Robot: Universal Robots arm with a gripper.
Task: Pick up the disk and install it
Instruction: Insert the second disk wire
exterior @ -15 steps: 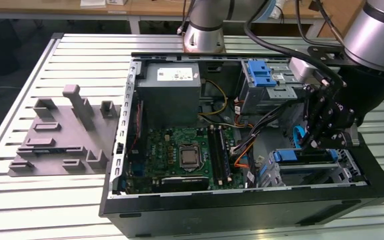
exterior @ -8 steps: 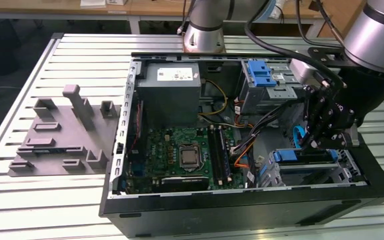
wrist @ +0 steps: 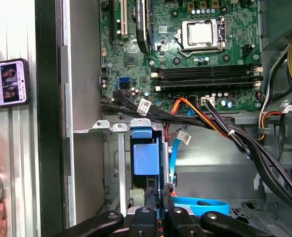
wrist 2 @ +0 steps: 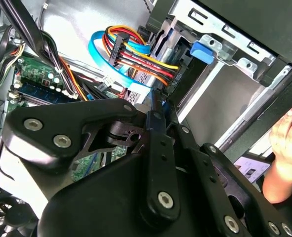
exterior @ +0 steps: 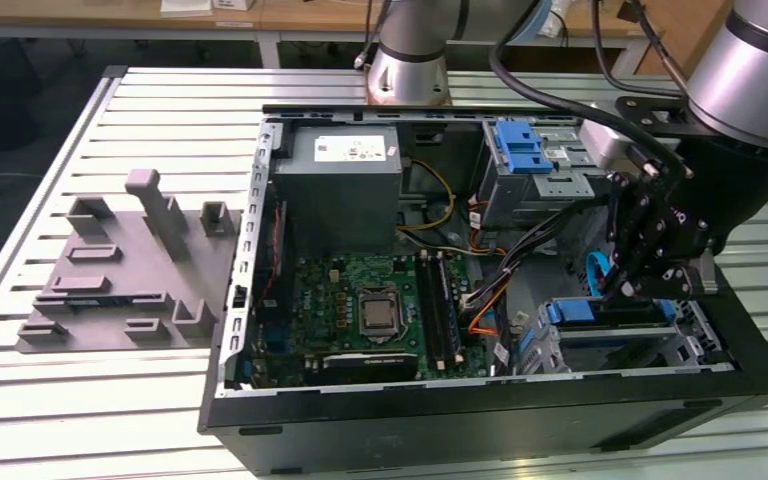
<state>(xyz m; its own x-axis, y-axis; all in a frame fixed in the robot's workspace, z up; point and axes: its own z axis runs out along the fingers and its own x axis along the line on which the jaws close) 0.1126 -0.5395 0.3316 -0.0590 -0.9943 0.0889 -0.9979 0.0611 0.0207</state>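
Observation:
The disk [exterior: 610,311] sits edge-up in the lower drive bay of the open computer case [exterior: 491,400], at the exterior view's right. Only its blue plastic frame [wrist: 146,159] shows between the bay's metal rails. My gripper [exterior: 634,290] hangs inside the case right over the disk. In both wrist views the two black fingers stand pressed close together, with the tips [wrist: 158,191] at the near end of the blue frame. The frame is held between them. In the second wrist view the gripper [wrist 2: 158,106] points toward the bay and a bundle of coloured cables [wrist 2: 136,54].
Black cable bundles [wrist: 225,128] and a light blue flat cable [wrist: 195,203] run close beside the bay. The motherboard [exterior: 357,310] fills the case's middle, and an upper bay with blue tabs [exterior: 524,150] stands behind. A grey fixture [exterior: 131,270] lies on the table. A person's hand [wrist 2: 284,148] and a phone [wrist: 7,84] are outside the case wall.

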